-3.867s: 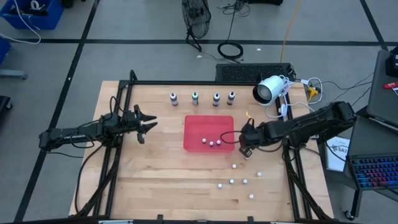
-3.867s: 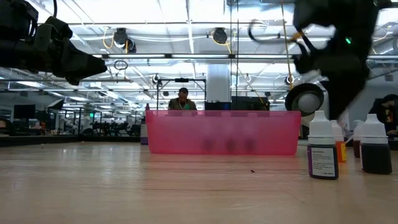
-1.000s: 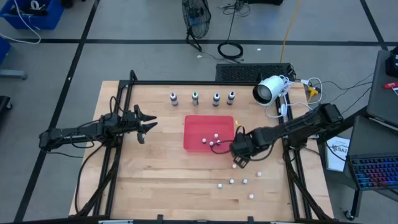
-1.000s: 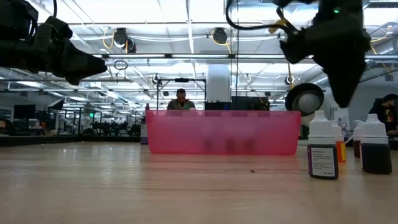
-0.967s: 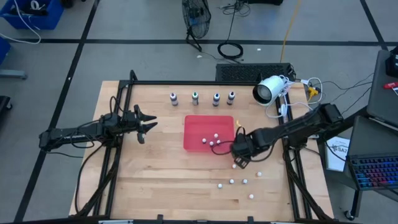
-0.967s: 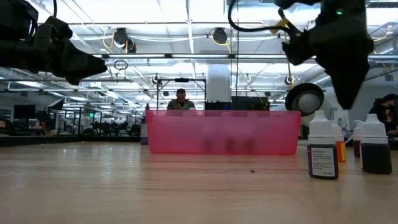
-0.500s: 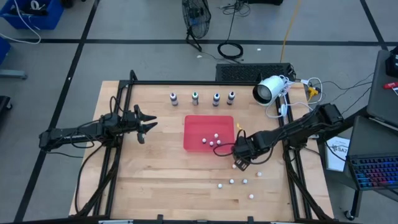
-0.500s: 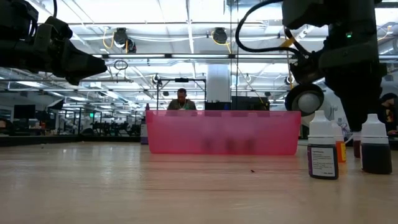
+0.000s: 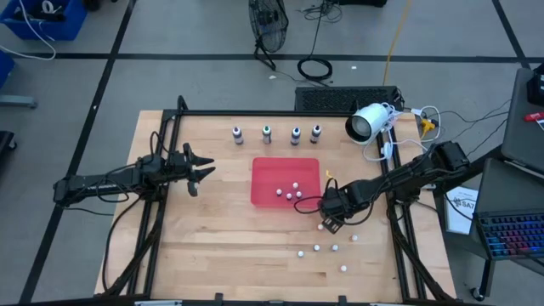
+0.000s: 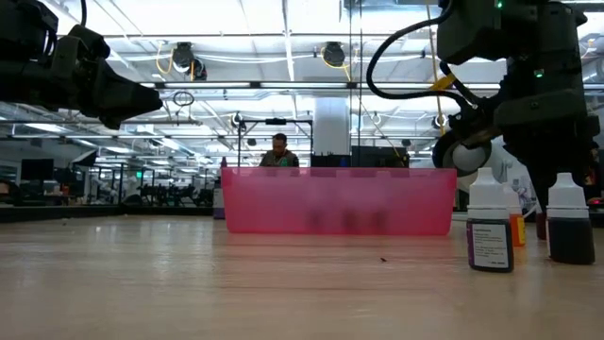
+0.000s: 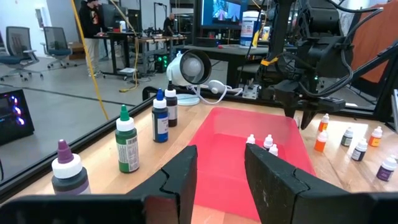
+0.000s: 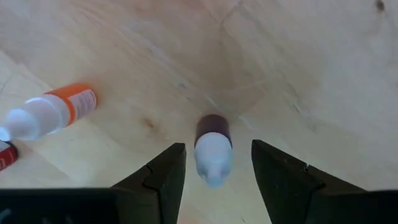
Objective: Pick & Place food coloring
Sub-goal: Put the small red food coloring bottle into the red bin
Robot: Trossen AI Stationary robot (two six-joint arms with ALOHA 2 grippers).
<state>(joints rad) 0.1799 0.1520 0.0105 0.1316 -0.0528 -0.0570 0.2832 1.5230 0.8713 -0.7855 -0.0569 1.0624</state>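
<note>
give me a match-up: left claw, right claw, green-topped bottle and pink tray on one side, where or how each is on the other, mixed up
1. left claw
2. right claw
3. green-topped bottle
4. pink tray

a. upright in the row along the table's edge
b. open, over a small purple-bodied bottle that shows between its fingers
c. holds white-capped bottles
d. open, hovering off to the tray's side

Pairs: 1-d, 2-b, 3-a, 4-c

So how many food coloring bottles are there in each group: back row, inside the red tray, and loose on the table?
Back-row bottles: 4
White-capped bottles in the red tray: 4
Loose bottles on the table: 7
Total: 15
</note>
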